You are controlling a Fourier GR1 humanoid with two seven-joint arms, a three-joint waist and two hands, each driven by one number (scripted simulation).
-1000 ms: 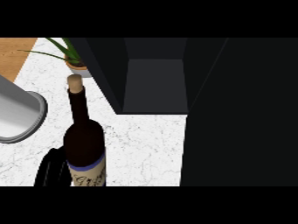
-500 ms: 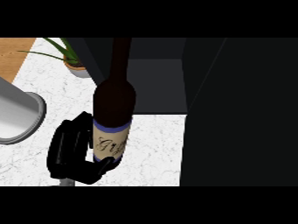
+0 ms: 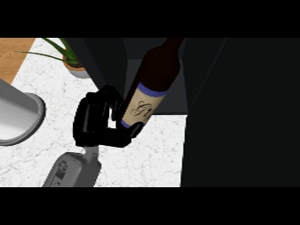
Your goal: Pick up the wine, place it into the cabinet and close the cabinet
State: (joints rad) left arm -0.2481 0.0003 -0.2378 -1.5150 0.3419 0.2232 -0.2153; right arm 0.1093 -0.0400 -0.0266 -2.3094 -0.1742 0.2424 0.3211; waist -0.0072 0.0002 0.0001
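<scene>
In the head view, you see the left hand (image 3: 99,123) curled around the lower body of the wine bottle (image 3: 151,83), fingers wrapped round the glass just below and beside its cream label with the blue band. The bottle tilts, neck up and to the right, its upper part lying over the dark open cabinet (image 3: 171,103); you cannot tell whether it is inside the compartment or in front of it. The cabinet's interior looks dark grey, and nothing else shows in it. On the white marble bench (image 3: 48,110) a potted plant (image 3: 71,61) stands near the cabinet's left edge. A large grey-white cylindrical container shows at the left edge.
</scene>
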